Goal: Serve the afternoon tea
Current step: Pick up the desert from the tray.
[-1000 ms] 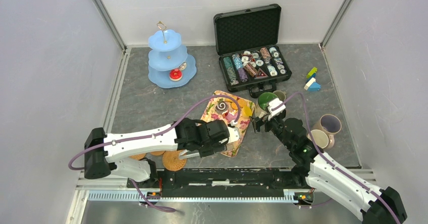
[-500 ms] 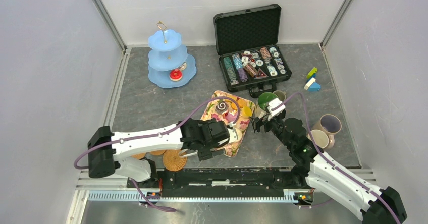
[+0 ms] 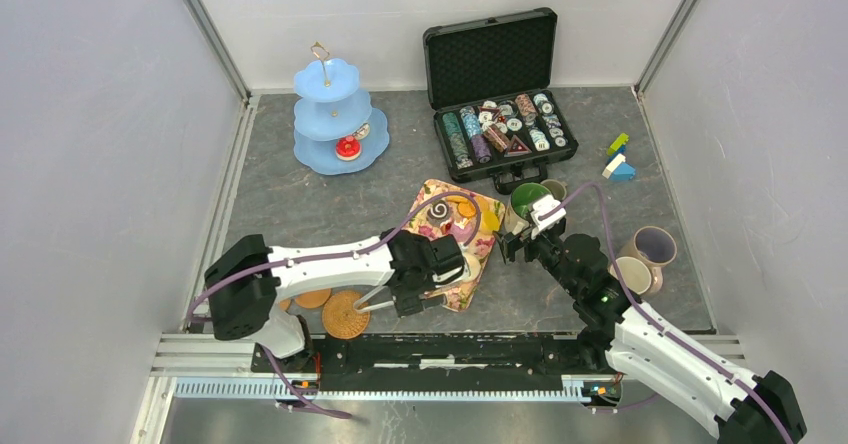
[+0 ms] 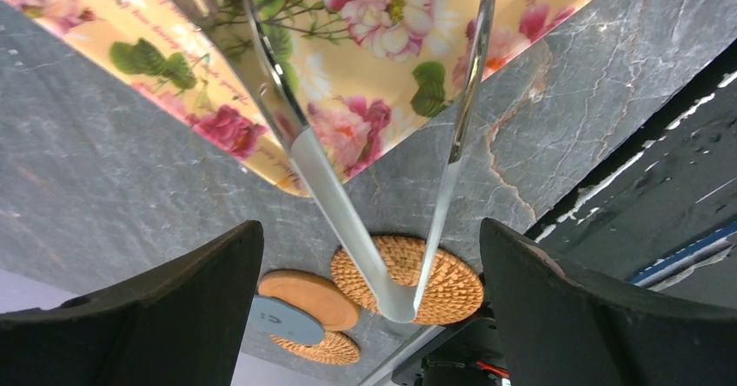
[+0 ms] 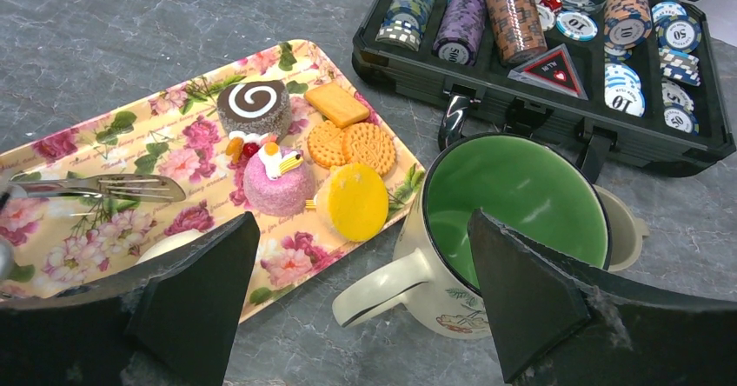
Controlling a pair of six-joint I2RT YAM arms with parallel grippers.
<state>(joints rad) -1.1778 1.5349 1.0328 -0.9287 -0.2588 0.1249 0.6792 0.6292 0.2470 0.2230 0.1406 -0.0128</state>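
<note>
Coasters: round woven coaster [image 3: 345,316], rattan basket-weave, flat on the grey stone-pattern table [image 3: 290,209] at the near edge by the left arm's base; smooth tan disc [image 4: 308,297] just beside it.
Cake stand: pale blue cake stand [image 3: 315,156], three scalloped tiers, gold loop on top, far left; glossy red donut [image 3: 348,147] on the lowest tier.
Left gripper: left gripper [image 4: 369,229], black fingers spread wide, holding nothing; above the tray's near corner.
Tongs: polished metal tongs [image 4: 300,156], thin arms joined in a V; hinge end over the woven coaster, arms reaching onto the tray, forked tines at one tip; they pass between the fingers, touching neither.
Tray: rectangular tray [image 5: 130,125], yellow, glossy rose print; flat on the table, centre.
On the tray: brown swirl cake [image 5: 254,103] with a white spiral; fuzzy pink cake [image 5: 271,186] just beside it; dimpled biscuits [image 5: 352,145], two round, one oblong; smooth yellow disc [image 5: 356,201] at the right edge.
Right gripper: right gripper [image 5: 361,221], jaws wide apart, empty; low, near the tray and the mug.
Green-lined mug: green-lined mug [image 5: 521,195], cream ceramic, green glaze inside, upright, just beside the tray's right edge.
Chip case: black hard-shell chip case [image 3: 490,59], lid up, foam-lined; striped chips in rows.
Lilac mug: lilac mug [image 3: 655,244], upright, right side; a pale mug just beside it.
Building blocks: small coloured building blocks [image 3: 618,159], far right.
</note>
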